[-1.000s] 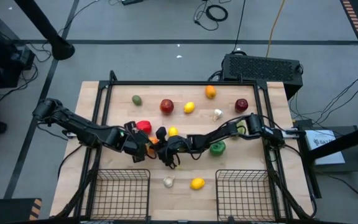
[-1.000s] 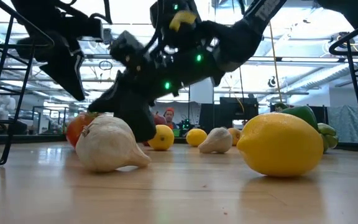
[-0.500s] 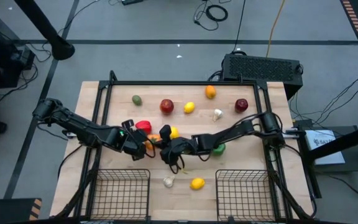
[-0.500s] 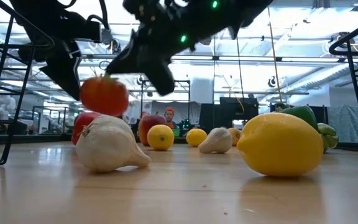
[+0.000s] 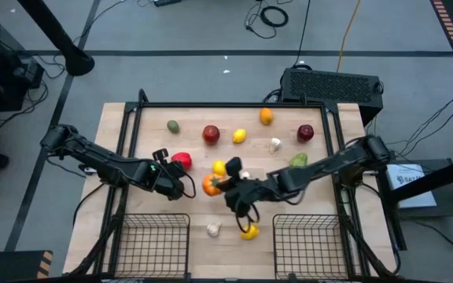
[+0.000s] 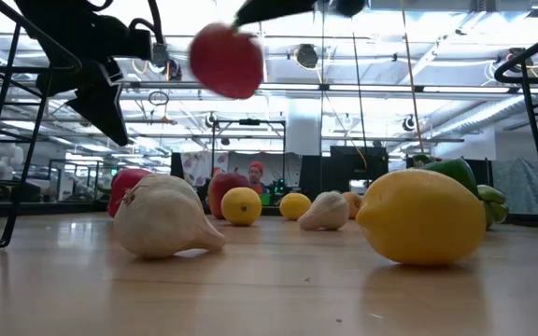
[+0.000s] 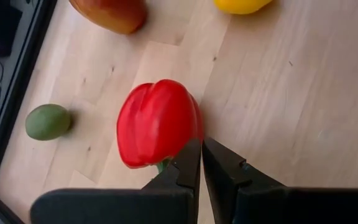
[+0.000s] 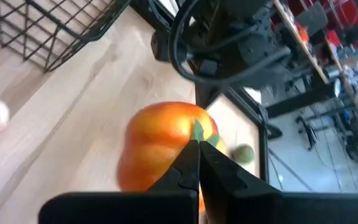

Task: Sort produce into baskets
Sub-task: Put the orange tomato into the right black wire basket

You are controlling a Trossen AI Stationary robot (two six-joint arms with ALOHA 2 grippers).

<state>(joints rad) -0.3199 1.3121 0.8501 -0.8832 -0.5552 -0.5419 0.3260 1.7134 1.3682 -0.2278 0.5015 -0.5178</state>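
While the right tool (image 8: 197, 163) is pinching the orange tomato (image 8: 166, 149) by its green stem, left tool (image 7: 201, 158) is hovering shut; smooth skin looks slippery.

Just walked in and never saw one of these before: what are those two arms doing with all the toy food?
They are sorting it into two wire baskets, both with nothing in them yet. The right gripper has an orange tomato pinched by its green stem, lifted off the table. The left gripper is shut, its tips beside a red pepper. Other pieces lie scattered on the wooden table.
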